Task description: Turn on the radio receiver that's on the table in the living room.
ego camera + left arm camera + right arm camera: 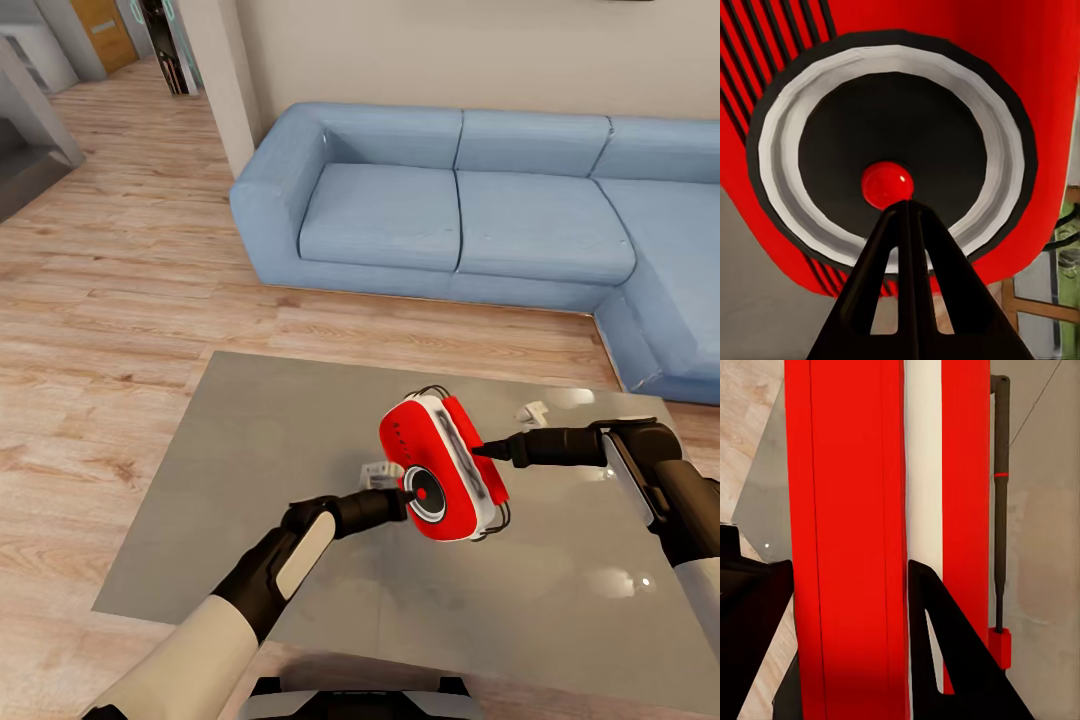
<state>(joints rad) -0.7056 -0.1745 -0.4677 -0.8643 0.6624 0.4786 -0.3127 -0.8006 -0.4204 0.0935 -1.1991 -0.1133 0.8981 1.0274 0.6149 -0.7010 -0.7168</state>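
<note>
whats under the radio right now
The radio is held up above the grey table. Below it the glossy top shows, with a small white item partly hidden behind it. What that item is cannot be told.

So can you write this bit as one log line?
radio: lifted over table | right gripper: shut on radio | left gripper: shut, tip at dial centre

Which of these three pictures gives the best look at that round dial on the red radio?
The left wrist view: the dial sits face-on and large, its red centre at the tip of the shut left gripper. The head view shows the dial small on the radio receiver. The right wrist view shows the radio's side.
</note>
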